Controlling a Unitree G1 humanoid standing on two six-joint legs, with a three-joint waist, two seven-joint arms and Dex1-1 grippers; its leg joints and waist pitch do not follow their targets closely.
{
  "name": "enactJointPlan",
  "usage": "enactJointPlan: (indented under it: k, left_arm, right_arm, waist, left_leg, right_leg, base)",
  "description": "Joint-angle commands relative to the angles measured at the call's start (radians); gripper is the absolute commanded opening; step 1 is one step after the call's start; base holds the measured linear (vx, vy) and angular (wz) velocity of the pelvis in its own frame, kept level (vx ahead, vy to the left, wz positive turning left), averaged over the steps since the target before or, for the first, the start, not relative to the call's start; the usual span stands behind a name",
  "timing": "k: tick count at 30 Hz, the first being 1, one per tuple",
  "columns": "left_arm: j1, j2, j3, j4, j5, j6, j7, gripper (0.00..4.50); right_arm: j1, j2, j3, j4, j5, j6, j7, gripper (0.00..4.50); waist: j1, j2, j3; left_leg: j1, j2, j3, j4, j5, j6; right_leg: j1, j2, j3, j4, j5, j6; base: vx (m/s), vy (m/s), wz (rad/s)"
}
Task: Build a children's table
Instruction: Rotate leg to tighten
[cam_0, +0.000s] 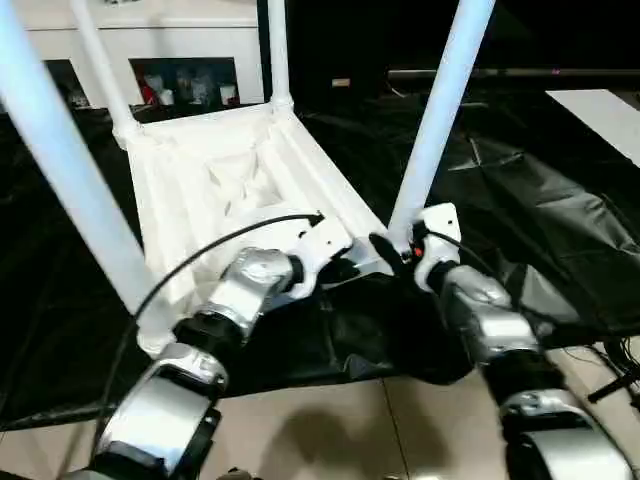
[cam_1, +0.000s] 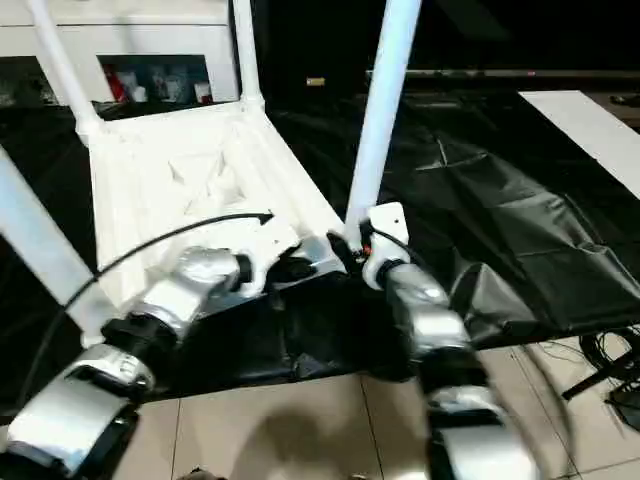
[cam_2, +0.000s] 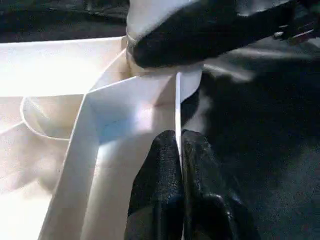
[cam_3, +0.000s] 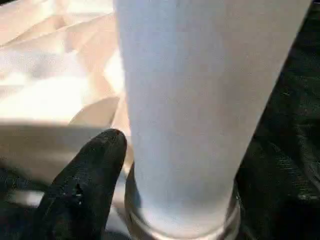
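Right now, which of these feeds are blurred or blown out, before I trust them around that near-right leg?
Right eye view: the right forearm smears with motion blur low in frame. Left wrist view: fairly sharp. Right wrist view: the leg sits soft and out of focus. Left eye view: blurred by motion, the tabletop underside glaring nearly white.

White tabletop (cam_0: 230, 180) and legs (cam_0: 440, 110), black sheet (cam_0: 520, 200), black-fingered left end effector (cam_2: 180, 165).

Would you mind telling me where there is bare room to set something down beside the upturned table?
Free: the black sheet right of the tabletop, and the tiled floor between the forearms. Crowded: the near right corner, where the left gripper pinches the rim and the right gripper flanks the leg.
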Motion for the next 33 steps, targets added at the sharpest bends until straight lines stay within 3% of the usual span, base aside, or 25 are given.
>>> enactJointPlan:
  k: [1, 5, 10, 18, 20, 33]
  left_arm:
    - [0.035, -0.001, 0.016, -0.037, -0.071, -0.053, -0.106, 0.00]
    - [0.083, 0.078, 0.003, -0.125, -0.122, -0.017, -0.297, 0.00]
    - [0.112, 0.127, 0.004, -0.170, -0.152, 0.028, -0.386, 0.00]
    - [0.112, 0.127, 0.004, -0.170, -0.152, 0.028, -0.386, 0.00]
    - [0.124, 0.137, 0.007, -0.189, -0.158, 0.039, -0.400, 0.00]
    - [0.151, 0.155, 0.010, -0.248, -0.169, 0.084, -0.434, 0.00]
  right_arm:
    - [0.013, -0.015, 0.059, -0.057, 0.007, -0.027, 0.140, 3.69]
    - [0.076, -0.120, 0.095, -0.179, 0.055, 0.007, 0.399, 3.69]
    - [0.099, -0.166, 0.113, -0.211, 0.084, 0.030, 0.492, 3.69]
    - [0.099, -0.166, 0.113, -0.211, 0.084, 0.030, 0.492, 3.69]
    - [0.095, -0.164, 0.113, -0.201, 0.090, 0.047, 0.515, 3.36]
    - [0.107, -0.179, 0.120, -0.222, 0.116, 0.103, 0.573, 2.60]
  waist:
    - [0.002, -0.026, -0.061]
    - [0.005, -0.023, -0.061]
    - [0.009, -0.020, -0.060]
    - [0.008, -0.023, -0.061]
    - [0.008, -0.027, -0.061]
    - [0.007, -0.026, -0.062]
  left_leg:
    - [0.006, 0.025, -0.014, -0.059, -0.151, 0.086]
    - [0.006, 0.032, -0.014, -0.059, -0.155, 0.101]
    - [0.011, 0.035, -0.011, -0.061, -0.161, 0.087]
    - [0.010, 0.031, -0.012, -0.060, -0.153, 0.078]
    - [0.008, 0.031, -0.012, -0.060, -0.151, 0.079]
    - [0.007, 0.030, -0.011, -0.058, -0.135, 0.086]
  right_leg:
    - [0.049, -0.077, 0.040, -0.079, -0.221, -0.198]
    - [0.048, -0.074, 0.040, -0.073, -0.198, -0.210]
    - [0.043, -0.075, 0.040, -0.071, -0.198, -0.228]
    - [0.043, -0.075, 0.041, -0.073, -0.205, -0.219]
    - [0.045, -0.076, 0.041, -0.071, -0.203, -0.218]
    - [0.045, -0.074, 0.039, -0.068, -0.179, -0.223]
  base:
    - [0.000, 0.000, 0.00]
    - [0.000, 0.000, 0.00]
    - [0.000, 0.000, 0.00]
    - [0.000, 0.000, 0.00]
    - [0.000, 0.000, 0.00]
    - [0.000, 0.000, 0.00]
